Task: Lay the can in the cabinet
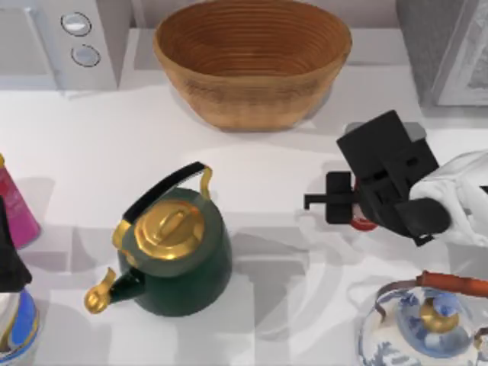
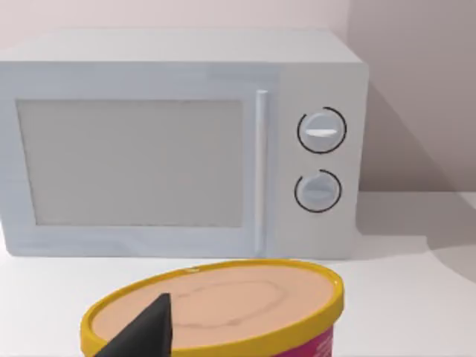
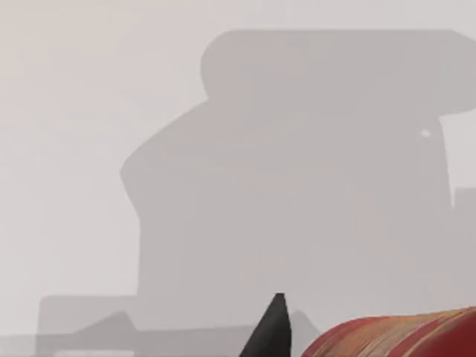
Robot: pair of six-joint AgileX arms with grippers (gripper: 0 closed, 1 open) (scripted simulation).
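The can (image 1: pixel 364 222) is a small red cylinder with a pale label, showing just under my right gripper (image 1: pixel 329 202) at the table's right middle. In the right wrist view its red side (image 3: pixel 401 338) lies close beside one black fingertip (image 3: pixel 272 331), above the gripper's shadow on the white table, so the fingers look shut on it. The cabinet (image 1: pixel 446 46), a grey box with a white framed door, stands at the back right corner, behind the right arm. My left gripper (image 1: pixel 9 263) sits parked at the left edge.
A wicker basket (image 1: pixel 252 61) stands at the back centre and a pale microwave (image 1: pixel 69 38) (image 2: pixel 186 149) at the back left. A green and gold kettle (image 1: pixel 175 255) sits front left of centre, a blue-white kettle (image 1: pixel 423 328) front right. A pink, yellow-rimmed tub (image 1: pixel 19 210) (image 2: pixel 223 312) is at the left edge.
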